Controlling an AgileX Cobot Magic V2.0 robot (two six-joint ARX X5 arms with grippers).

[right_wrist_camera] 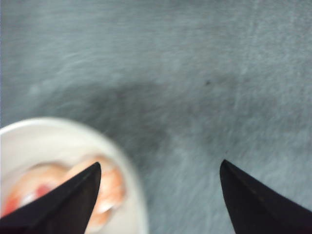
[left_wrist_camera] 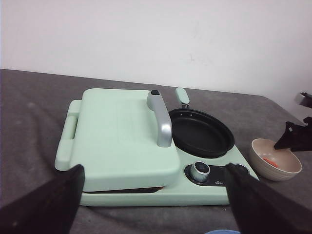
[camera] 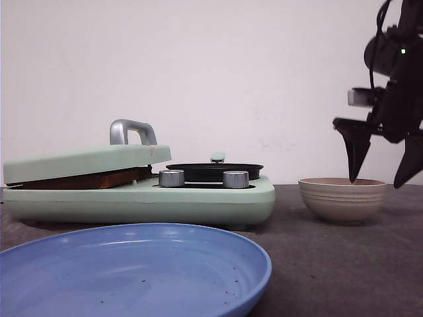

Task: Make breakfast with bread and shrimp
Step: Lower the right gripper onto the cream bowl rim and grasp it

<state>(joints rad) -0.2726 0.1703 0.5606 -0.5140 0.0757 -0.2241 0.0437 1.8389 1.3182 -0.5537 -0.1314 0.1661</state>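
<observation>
right hand (camera: pixel 382 179) wide open, empty, above bowl (camera: pixel 342 200); shrimp (right_wrist_camera: pixel 105 187) inside visible only from wrist views

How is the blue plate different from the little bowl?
The plate is blue, wide and shallow, while the bowl is beige, narrow and deep with ridged sides. The plate holds only specks; the bowl holds shrimp. The plate sits nearest the camera, the bowl beside the cooker. Both are round.
</observation>
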